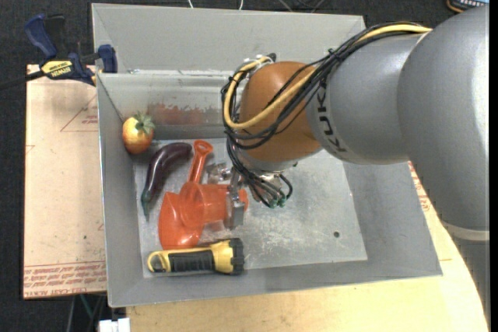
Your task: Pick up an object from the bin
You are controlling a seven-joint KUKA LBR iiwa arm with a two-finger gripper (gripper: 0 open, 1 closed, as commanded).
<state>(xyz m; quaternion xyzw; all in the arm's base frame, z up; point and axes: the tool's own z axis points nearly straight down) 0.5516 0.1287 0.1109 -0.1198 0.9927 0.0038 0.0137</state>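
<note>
Lying along the near wall of the grey metal bin, a stubby yellow torch with a ribbed black grip sits just before a smooth orange plastic scoop with a long handle. The pincer is down at the scoop's right rim, and the arm above hides whether it is spread or pressed together. Beyond, a glossy curved dark-purple aubergine lies beside the scoop's handle, and a round red-orange tomato with a green stalk rests in the far left corner.
</note>
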